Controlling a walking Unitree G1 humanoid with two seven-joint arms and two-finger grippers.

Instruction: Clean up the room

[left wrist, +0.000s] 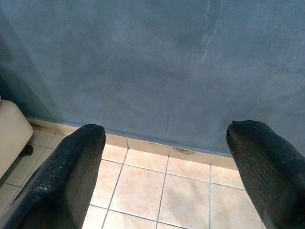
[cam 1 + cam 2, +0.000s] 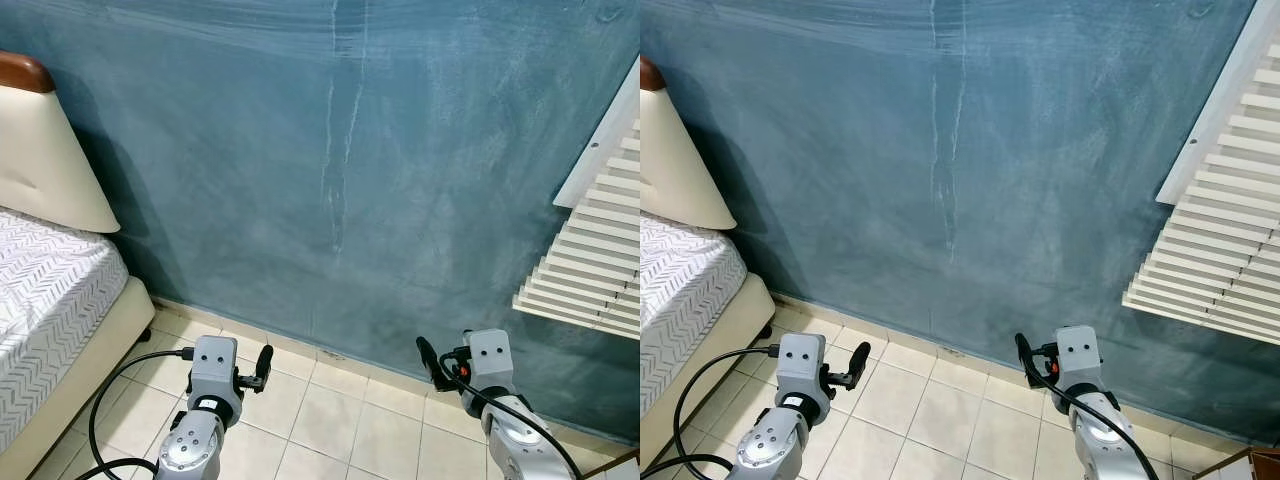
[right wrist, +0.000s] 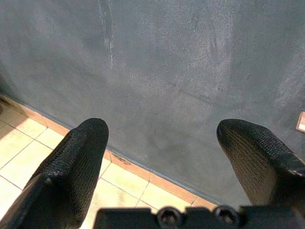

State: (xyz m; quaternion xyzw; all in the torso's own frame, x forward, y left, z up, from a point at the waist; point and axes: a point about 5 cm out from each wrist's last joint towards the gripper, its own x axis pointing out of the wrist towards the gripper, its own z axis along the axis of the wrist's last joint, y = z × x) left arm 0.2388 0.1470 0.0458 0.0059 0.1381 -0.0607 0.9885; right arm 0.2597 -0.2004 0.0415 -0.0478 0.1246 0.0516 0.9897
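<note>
The robot is facing a blue-grey wall (image 2: 330, 170) marked with pale vertical streaks, and both arms are reaching forward at low height over a floor of cream tiles (image 2: 320, 420).

The left gripper (image 1: 164, 157) is standing wide, its two black textured fingers (image 1: 71, 171) spread far apart with nothing between them; past them the wall is meeting the floor along a tan skirting strip (image 1: 157, 148). From the head camera this gripper (image 2: 262, 365) is showing side-on, hovering above the tiles near the corner of the bed.

The right gripper (image 3: 164, 152) is likewise standing wide and holding nothing, its fingers (image 3: 76, 162) framing the wall and the skirting strip. In the head view it (image 2: 428, 362) is hanging over the tiles close to the wall.

On the robot's left a bed (image 2: 45, 290) is standing against the wall, covered in a white sheet with a grey chevron pattern, with a cream padded headboard (image 2: 45, 160) topped by dark wood. A black cable (image 2: 110, 400) is looping from the left arm down beside the bed. On the right, a white louvred shutter (image 2: 595, 260) is jutting out from the wall.

No loose item to tidy is showing on the floor.
</note>
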